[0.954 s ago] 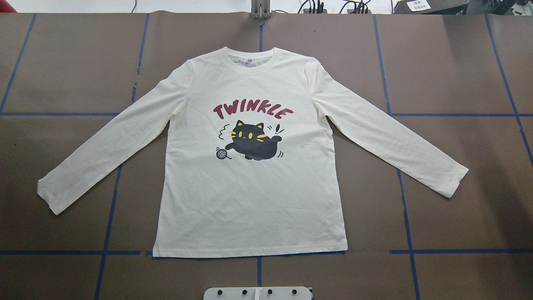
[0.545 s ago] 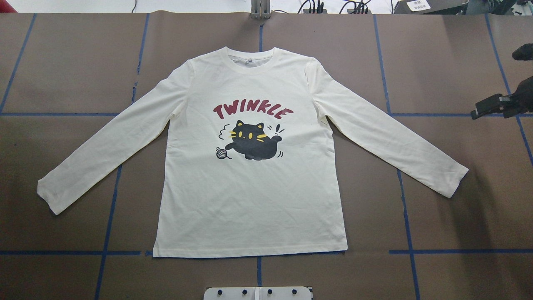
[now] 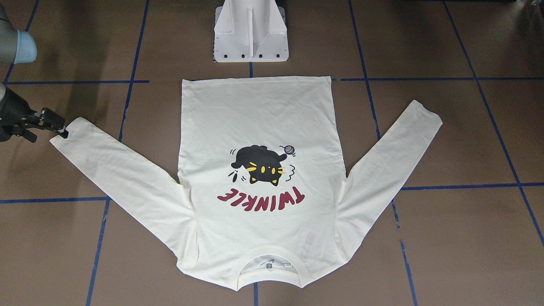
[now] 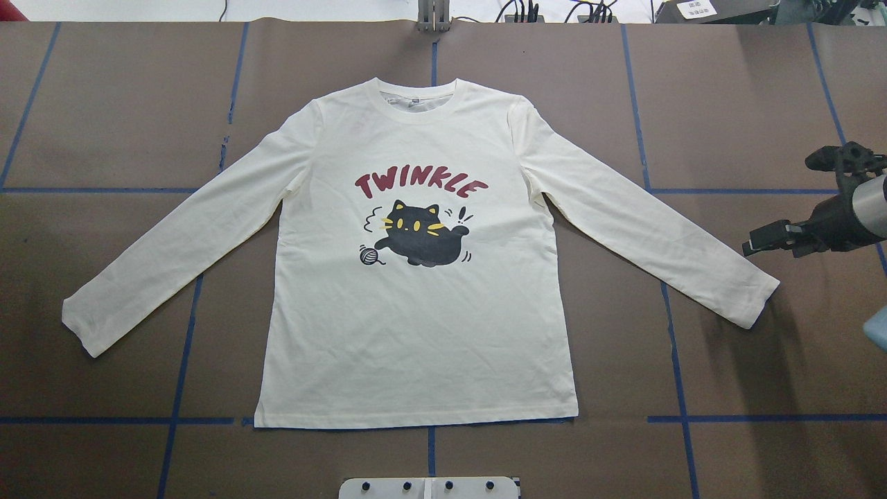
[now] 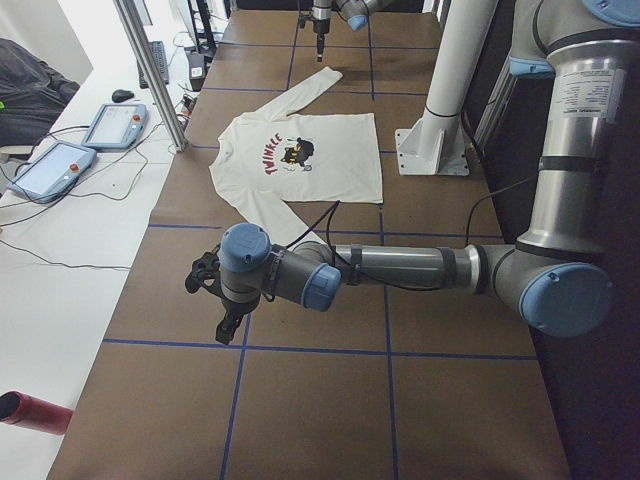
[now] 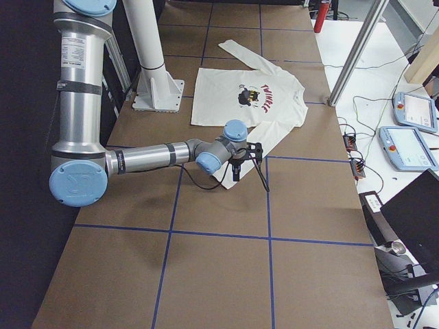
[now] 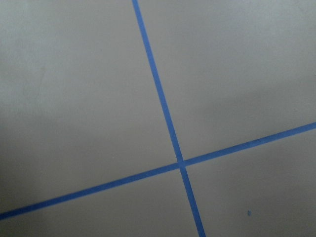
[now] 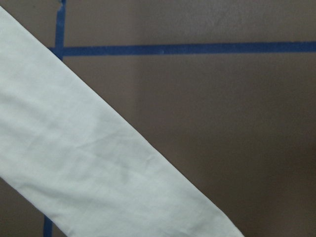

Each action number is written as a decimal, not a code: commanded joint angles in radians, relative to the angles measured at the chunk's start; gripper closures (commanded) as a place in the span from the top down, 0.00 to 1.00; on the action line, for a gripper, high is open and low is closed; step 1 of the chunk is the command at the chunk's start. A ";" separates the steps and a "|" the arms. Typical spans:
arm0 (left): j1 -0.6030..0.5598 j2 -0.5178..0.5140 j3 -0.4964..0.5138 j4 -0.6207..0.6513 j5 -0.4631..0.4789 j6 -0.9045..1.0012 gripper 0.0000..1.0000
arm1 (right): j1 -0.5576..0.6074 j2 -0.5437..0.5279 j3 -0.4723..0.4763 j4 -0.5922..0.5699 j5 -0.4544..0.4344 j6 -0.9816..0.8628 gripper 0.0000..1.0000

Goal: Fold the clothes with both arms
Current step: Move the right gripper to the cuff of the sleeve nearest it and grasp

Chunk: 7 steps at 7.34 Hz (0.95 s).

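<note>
Shirt (image 4: pixel 416 333) lies flat for folding. Right gripper (image 4: pixel 750 248) hovers beside cuff (image 4: pixel 754 305) for pickup; left gripper (image 5: pixel 228 328) waits apart. Both grippers open.

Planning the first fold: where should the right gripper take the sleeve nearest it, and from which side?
Probably the cuff, coming down from above on its outer end. The sleeve lies flat, angled outward from the shirt, so the cuff is its free end, close beside the right gripper.

One T-shirt (image 4: pixel 416 333), two arms (image 5: pixel 400 268) (image 6: pixel 151 156), one pedestal (image 3: pixel 250 29), two pendants (image 6: pixel 411 147)
</note>
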 commanded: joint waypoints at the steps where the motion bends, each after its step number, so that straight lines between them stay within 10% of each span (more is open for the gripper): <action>1: 0.000 0.002 -0.002 -0.016 -0.001 0.001 1.00 | -0.042 -0.038 -0.003 0.001 -0.026 0.008 1.00; 7: 0.000 0.007 0.005 -0.040 -0.001 0.005 1.00 | -0.140 -0.040 -0.033 -0.002 -0.077 0.008 1.00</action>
